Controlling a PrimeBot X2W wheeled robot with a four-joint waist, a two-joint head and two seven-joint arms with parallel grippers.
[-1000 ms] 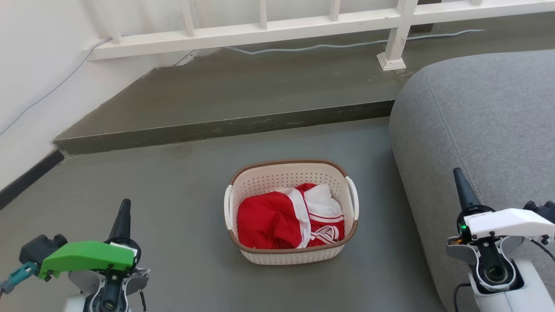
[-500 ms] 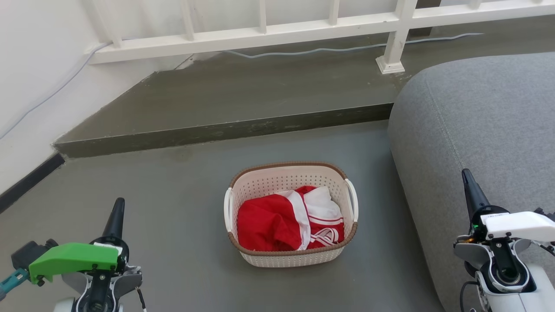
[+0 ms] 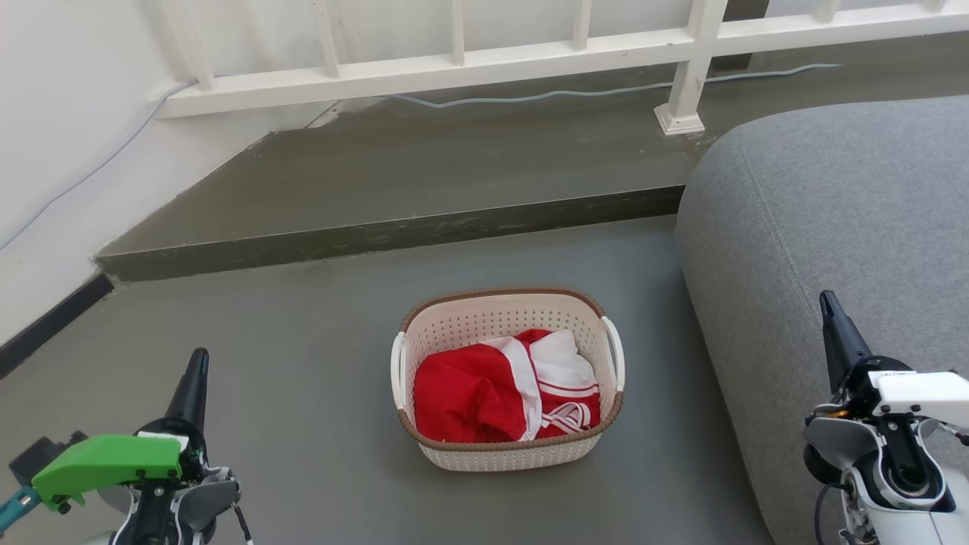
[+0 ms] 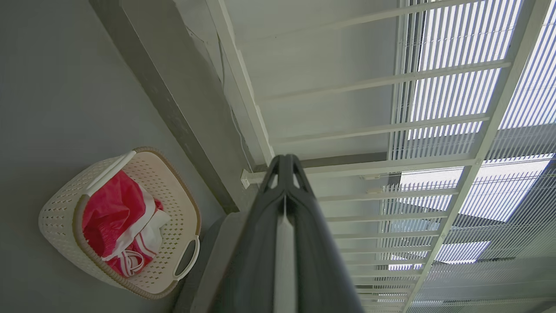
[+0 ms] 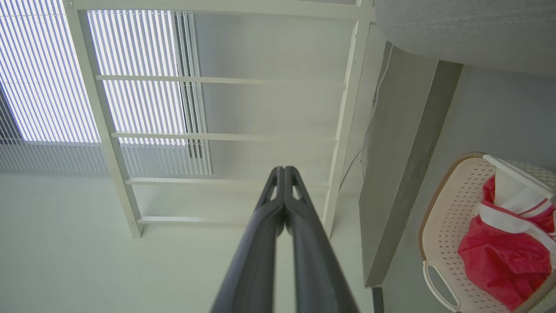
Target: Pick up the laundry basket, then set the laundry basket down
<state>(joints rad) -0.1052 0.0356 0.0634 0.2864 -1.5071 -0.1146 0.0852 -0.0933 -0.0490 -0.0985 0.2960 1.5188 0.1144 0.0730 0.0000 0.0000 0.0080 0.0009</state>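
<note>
The laundry basket (image 3: 506, 453) stands on the grey floor in the middle of the head view, cream-white and perforated, with a brown rim and white side handles. A red and white garment (image 3: 496, 386) lies inside it. My left gripper (image 3: 198, 357) is at the lower left, shut and holding nothing, well apart from the basket. My right gripper (image 3: 827, 299) is at the lower right, also shut and holding nothing, in front of the sofa. The left wrist view shows the basket (image 4: 56, 217) at its lower left beside its shut gripper (image 4: 285, 159); the right wrist view shows the basket (image 5: 447, 217) at its lower right and its shut gripper (image 5: 284, 169).
A grey sofa (image 3: 833, 212) fills the right side, close to the basket. Behind the basket a raised concrete step (image 3: 394, 227) crosses the floor, with a white railing (image 3: 530, 53) and a cable (image 3: 590, 91) beyond. A white wall (image 3: 53, 151) runs along the left.
The picture has shifted slightly downward. Both grippers sit about as high as before, but farther outward; the basket and garment look unmoved on the floor.
</note>
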